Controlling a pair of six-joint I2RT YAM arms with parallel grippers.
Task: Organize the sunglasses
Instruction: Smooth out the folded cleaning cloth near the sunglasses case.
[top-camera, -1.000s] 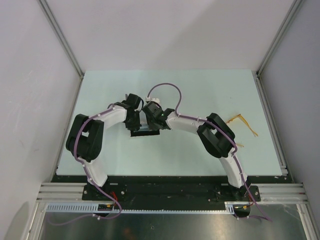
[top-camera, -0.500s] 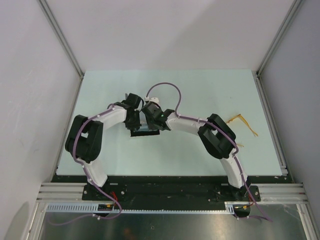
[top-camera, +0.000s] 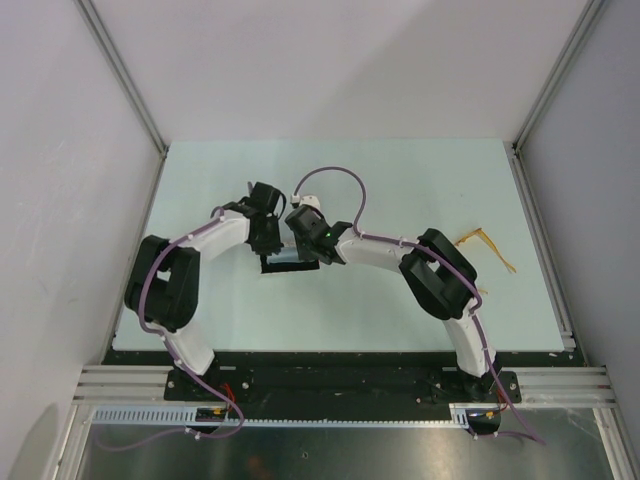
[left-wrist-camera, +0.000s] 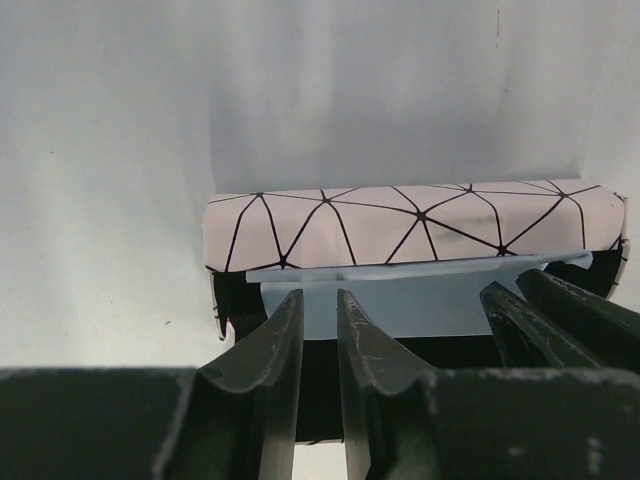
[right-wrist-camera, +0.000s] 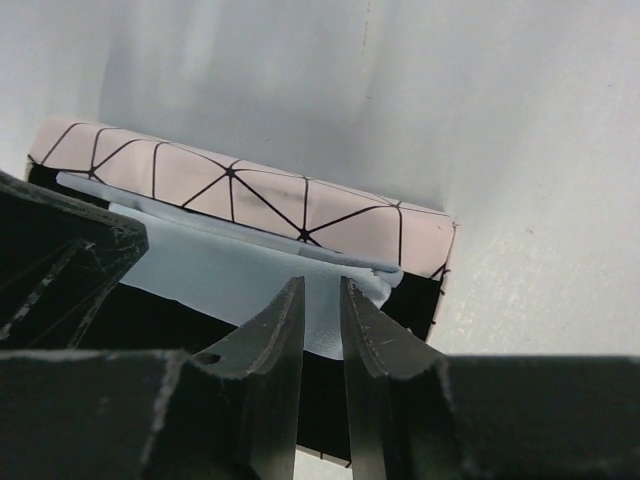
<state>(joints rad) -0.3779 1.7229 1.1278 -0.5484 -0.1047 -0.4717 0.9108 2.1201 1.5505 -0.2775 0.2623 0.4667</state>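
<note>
Top external, sunglasses (top-camera: 481, 236) well right of jaws

No readable text is showing in any view.
The case (left-wrist-camera: 415, 232) is carrying only a pattern of black lines; no letters, numbers or brand marks are showing on the cloth (left-wrist-camera: 400, 300), sunglasses (top-camera: 478, 236) or table (top-camera: 400, 180).

The case (left-wrist-camera: 420, 225) is pale pinkish white, crossed by thin black lines forming triangles, with a black inside. The cloth (left-wrist-camera: 400, 305) is pale blue-grey. The sunglasses (top-camera: 478, 236) are yellow-orange. The table (top-camera: 400, 170) is pale mint green. The arms (top-camera: 375, 248) are white and black, with purple cables (top-camera: 330, 170).
</note>
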